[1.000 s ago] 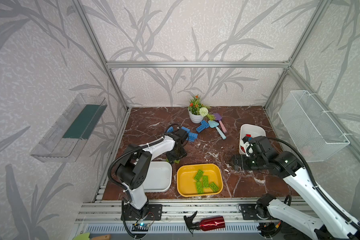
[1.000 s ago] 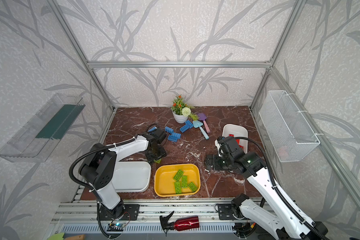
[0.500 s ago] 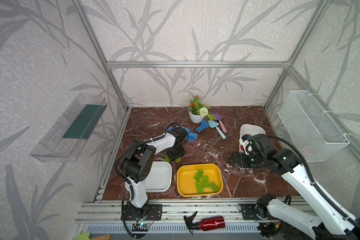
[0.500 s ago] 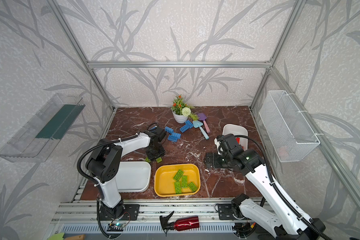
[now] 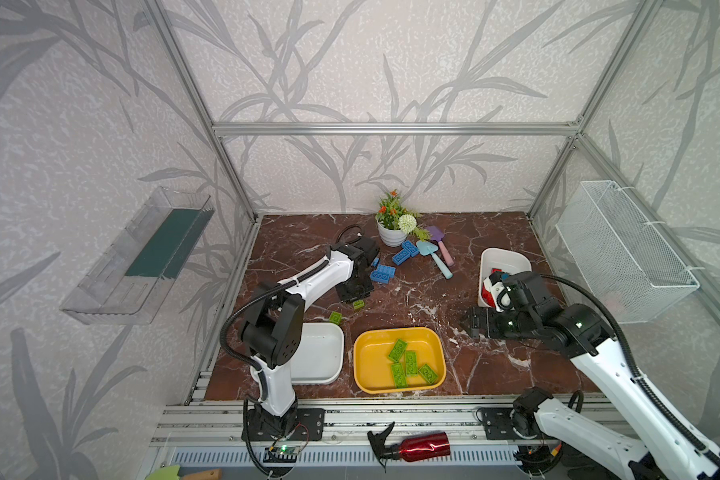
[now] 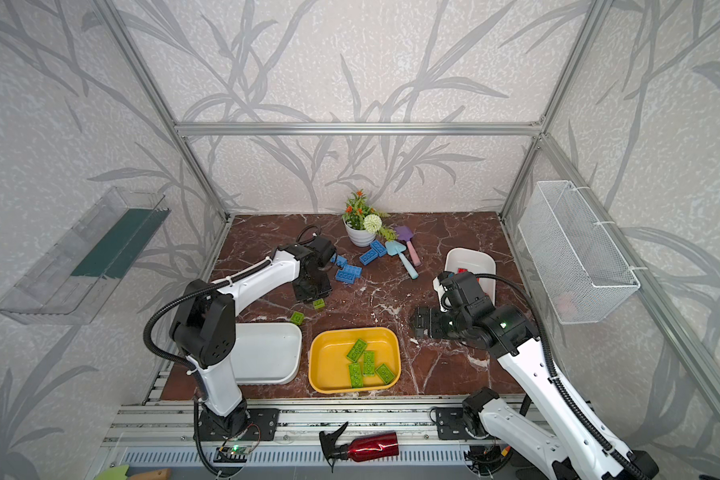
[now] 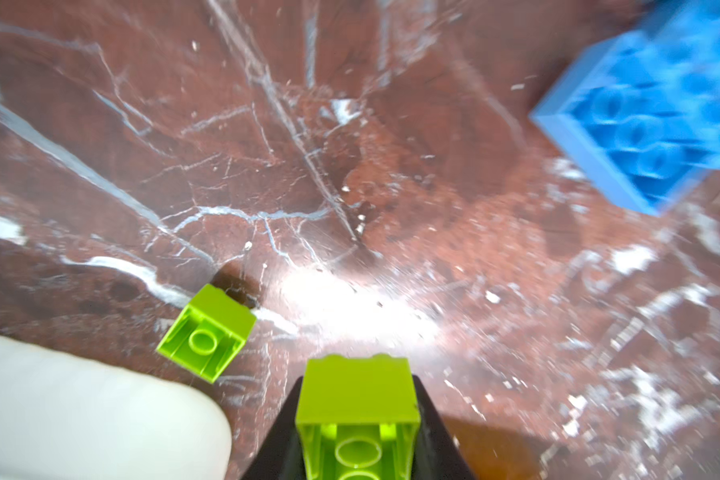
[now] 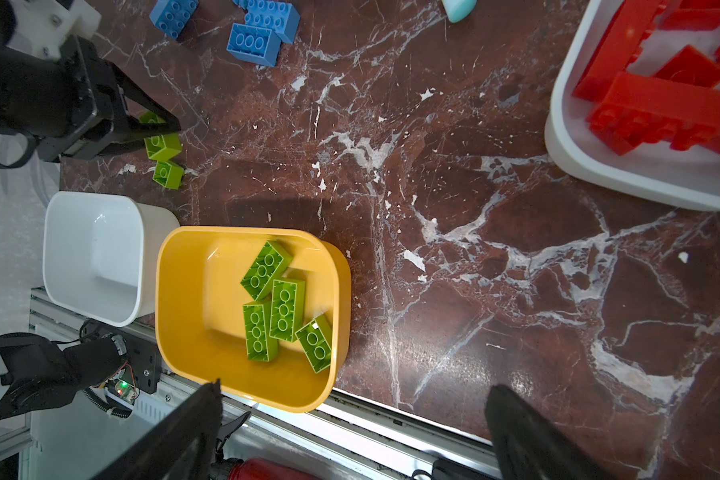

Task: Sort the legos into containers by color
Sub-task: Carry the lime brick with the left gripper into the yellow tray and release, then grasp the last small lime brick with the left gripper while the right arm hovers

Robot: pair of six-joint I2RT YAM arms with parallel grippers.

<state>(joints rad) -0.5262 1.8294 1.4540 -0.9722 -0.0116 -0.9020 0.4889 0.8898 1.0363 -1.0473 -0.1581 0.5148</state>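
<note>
The left gripper [image 5: 353,293] is clamped on a lime green brick [image 7: 356,399], low over the tabletop [image 5: 416,293], left of centre. Lift vertically to clear the loose green brick [image 7: 206,332] just beside it. Carry to the yellow tub [image 5: 395,331] at the front edge and release low. The right gripper [image 8: 354,399] hangs wide open and empty.

The left gripper [image 5: 356,299] has closed its fingers [image 7: 431,432] on a small lime green brick [image 7: 356,395] and is lifting it, after standing wider above it. A second small green brick [image 7: 206,332], partly hidden beneath before, is showing beside it, toward the left edge of the desk [image 5: 425,291].
</note>
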